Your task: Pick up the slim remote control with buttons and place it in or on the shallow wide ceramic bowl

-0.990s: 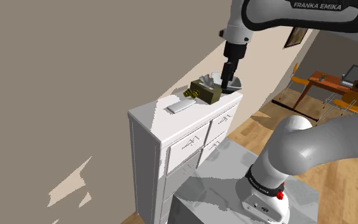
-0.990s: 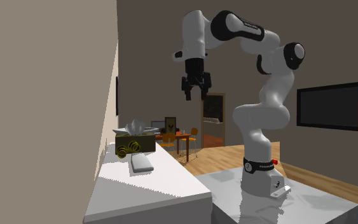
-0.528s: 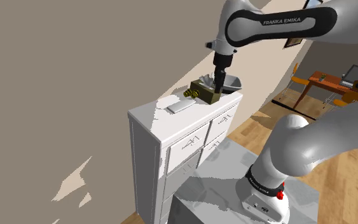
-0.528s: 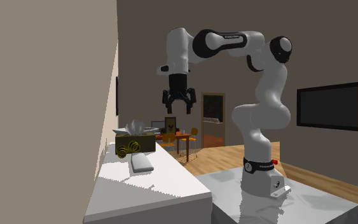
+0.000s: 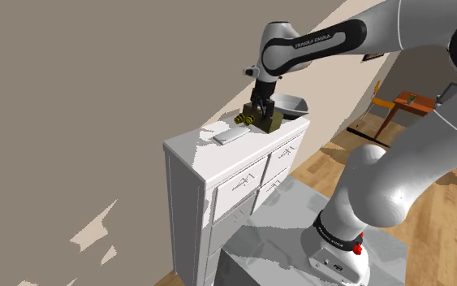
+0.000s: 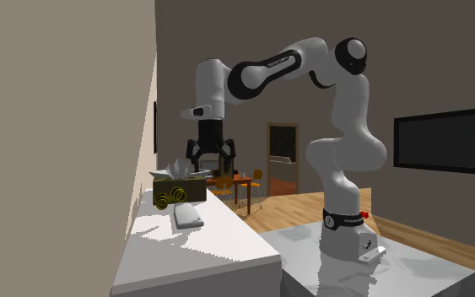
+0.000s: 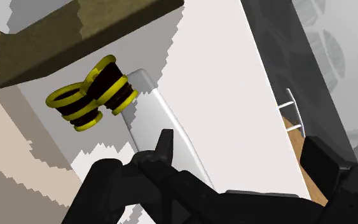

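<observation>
The slim remote (image 5: 229, 135) is a pale flat bar lying on the white dresser top (image 5: 198, 156); it also appears as the remote (image 6: 188, 218) and the remote (image 7: 165, 130). The shallow grey bowl (image 5: 291, 103) stands at the far end of the dresser, behind an olive tissue box (image 5: 270, 120). My gripper (image 5: 259, 111) hangs open above the tissue box's near side, short of the remote, holding nothing. In the second exterior view the gripper (image 6: 212, 158) hovers over the box (image 6: 179, 189). In the wrist view the gripper (image 7: 240, 145) is spread wide, one fingertip (image 7: 165, 141) above the remote.
A small stack of yellow and black rings (image 7: 91, 95) sits against the tissue box, just beyond the remote's end. A beige wall runs along the back of the dresser. The dresser's front edge drops to drawers (image 5: 247, 180) beside my stand (image 5: 283, 252).
The arm has swung from above the bowl toward the shoulder view's left and come lower, now over the tissue box near the remote. The fingers stayed open.
</observation>
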`<control>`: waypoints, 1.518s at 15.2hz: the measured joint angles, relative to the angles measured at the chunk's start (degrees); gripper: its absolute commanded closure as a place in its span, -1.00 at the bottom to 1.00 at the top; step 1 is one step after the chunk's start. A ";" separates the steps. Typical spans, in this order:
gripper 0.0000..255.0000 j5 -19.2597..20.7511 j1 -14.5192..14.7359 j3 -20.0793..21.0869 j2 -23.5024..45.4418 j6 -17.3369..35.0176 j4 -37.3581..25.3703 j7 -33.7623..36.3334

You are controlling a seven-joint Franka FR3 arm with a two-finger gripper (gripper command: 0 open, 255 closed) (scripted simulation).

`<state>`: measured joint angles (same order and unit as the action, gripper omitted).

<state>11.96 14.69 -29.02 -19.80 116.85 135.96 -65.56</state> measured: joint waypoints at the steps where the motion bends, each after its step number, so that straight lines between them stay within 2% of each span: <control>1: -1.00 -0.88 1.10 -1.00 2.17 1.58 -0.69 -3.53; 6: -1.00 -8.23 5.90 -4.73 14.59 8.66 -5.44 -22.41; 9: -1.00 -11.92 6.91 -4.86 19.22 10.92 -7.14 -30.61; 16: -1.00 -15.55 6.87 -4.61 23.86 16.03 -5.86 -34.06; 22: -1.00 -15.83 6.81 -4.60 24.19 16.62 -5.57 -34.34; 23: 1.00 -15.83 6.81 -4.60 24.19 16.62 -5.57 -34.34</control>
<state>-3.87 21.49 -33.62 4.39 133.48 130.39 -99.90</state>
